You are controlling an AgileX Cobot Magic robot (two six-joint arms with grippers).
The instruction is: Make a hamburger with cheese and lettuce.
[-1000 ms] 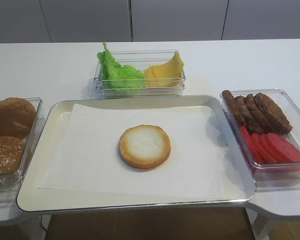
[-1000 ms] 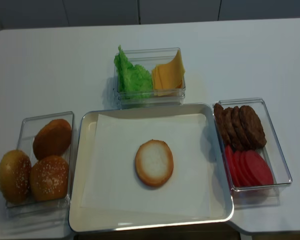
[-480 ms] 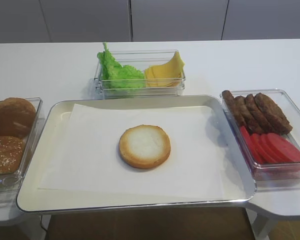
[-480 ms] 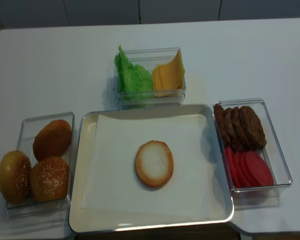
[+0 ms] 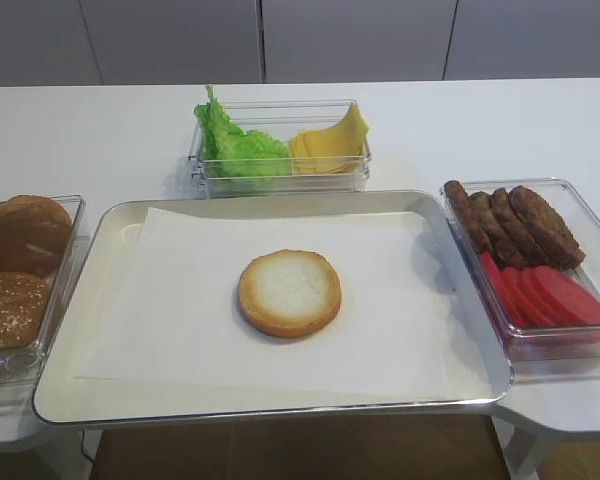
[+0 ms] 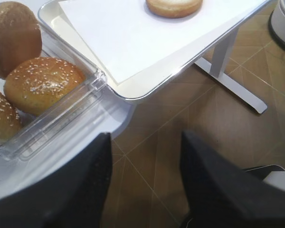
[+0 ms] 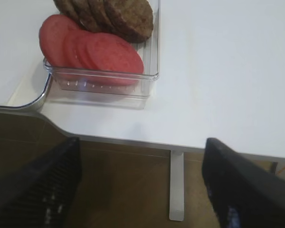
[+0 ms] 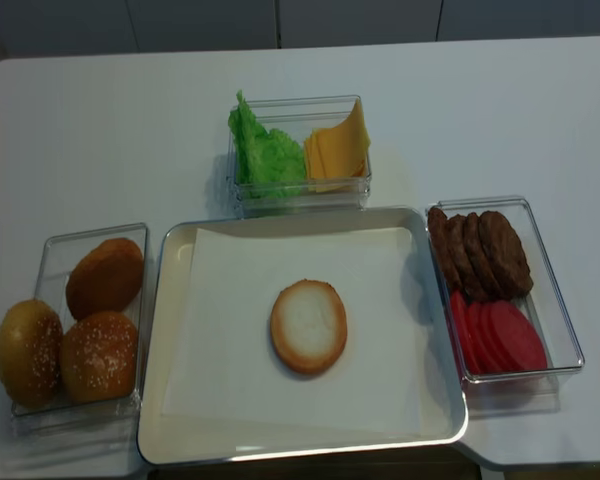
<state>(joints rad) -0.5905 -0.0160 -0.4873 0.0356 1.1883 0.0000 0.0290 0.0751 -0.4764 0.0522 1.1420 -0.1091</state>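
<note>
Both pincers are seen only from their own wrist cameras, held off the near edge of the surface [image 8: 100, 120] above the floor [image 6: 213, 114]. The left pincer [image 6: 145, 183] is half open, nothing between its dark fingers [image 6: 80, 190], with the near corner of the tray [image 6: 128, 92] and the box of buns [image 6: 42, 85] ahead of it. The right pincer [image 7: 140, 183] is spread fully and is likewise empty; its fingers [image 7: 242, 190] frame a surface leg [image 7: 176, 185], and the box of tomato slices [image 7: 92, 47] and patties [image 7: 114, 14] lies beyond.

In the high views, the tray is seen at the near middle of the surface, lined with white paper [image 8: 230, 300]. The hamburger [image 8: 308, 326], so far a single bun half, is laid cut face up near the centre of the paper, well apart from every box. Three seeded buns are held in a clear box [image 8: 50, 250] just left of the tray. To the right, tomato slices fill the near end of another clear box [image 8: 565, 330] and patties the far end.

Beyond the tray's far rim, a third clear box [image 8: 300, 200] is shared by the lettuce [image 8: 265, 155], at its left, and the cheese [image 8: 338, 150], fanned at its right, the two touching in the middle.
</note>
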